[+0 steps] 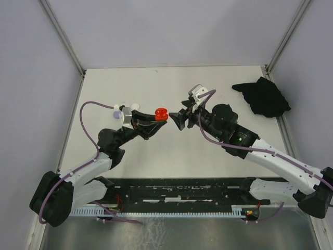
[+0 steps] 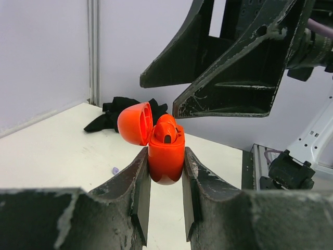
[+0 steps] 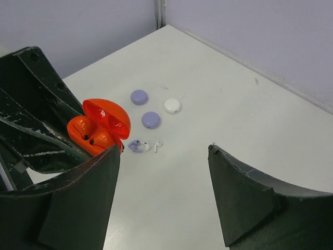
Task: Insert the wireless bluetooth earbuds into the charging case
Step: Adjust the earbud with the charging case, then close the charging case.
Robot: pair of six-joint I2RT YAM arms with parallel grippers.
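1. Left wrist view: L fingers (image 2: pixel 139 192) are clenched on the charging case (image 2: pixel 166 159), one on each side of its lower body. Case is upright, lid (image 2: pixel 134 123) hinged open.
2. Red earbuds (image 3: pixel 92 138) sit in the wells just above the L fingers. They look seated, tho depth can't be confirmed.
3. R fingers (image 3: pixel 244 198) are released, wide apart, nothing btwn them. They hang close over the case with a gap showing, no contact.
4. Step in hand, I'd judge: press buds home & shut the lid. To do it well, keep L grip firm & case level. Bring one R finger onto the lid's back and push slowly over the hinge. A side shove could twist the case out of the grip.
5. Further out, on the table (image 3: pixel 234 88) below the R fingers: lilac earbud (image 3: pixel 135 146) & whitish earbuds (image 3: pixel 147 147) lie loose, close together. Beyond them are lilac discs (image 3: pixel 151 119) & a white disc (image 3: pixel 172 105).
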